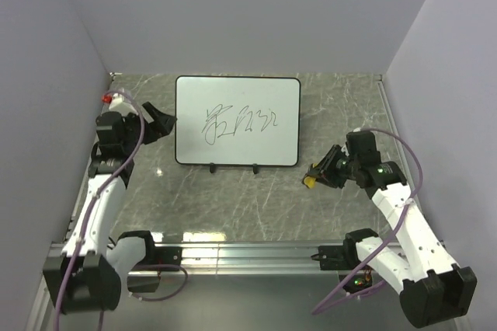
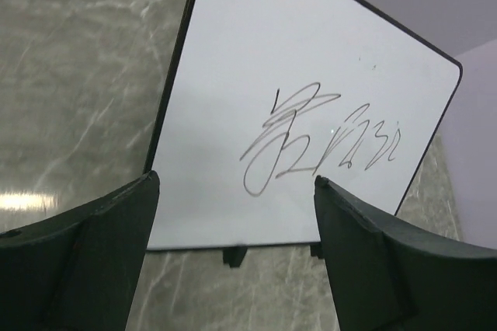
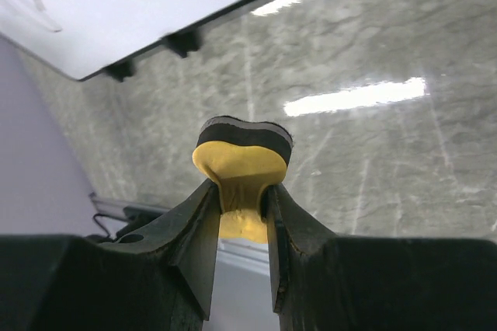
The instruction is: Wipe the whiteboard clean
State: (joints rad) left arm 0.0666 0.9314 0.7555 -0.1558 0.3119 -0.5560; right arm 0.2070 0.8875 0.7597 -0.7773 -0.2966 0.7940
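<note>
Yellow eraser (image 3: 242,162) is clamped in the right gripper (image 3: 242,191); left gripper (image 2: 235,183) is held spread wide, empty, beside the scribbled whiteboard (image 1: 237,98).

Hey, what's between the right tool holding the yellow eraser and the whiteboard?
Only bare tabletop separates the right tool, shut on the eraser, from the whiteboard; the top view shows it.

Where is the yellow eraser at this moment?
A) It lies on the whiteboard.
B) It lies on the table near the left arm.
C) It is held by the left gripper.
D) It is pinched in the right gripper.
D: in the right wrist view the yellow eraser sits squeezed in the right gripper, off the whiteboard, while the left gripper is open and empty.
</note>
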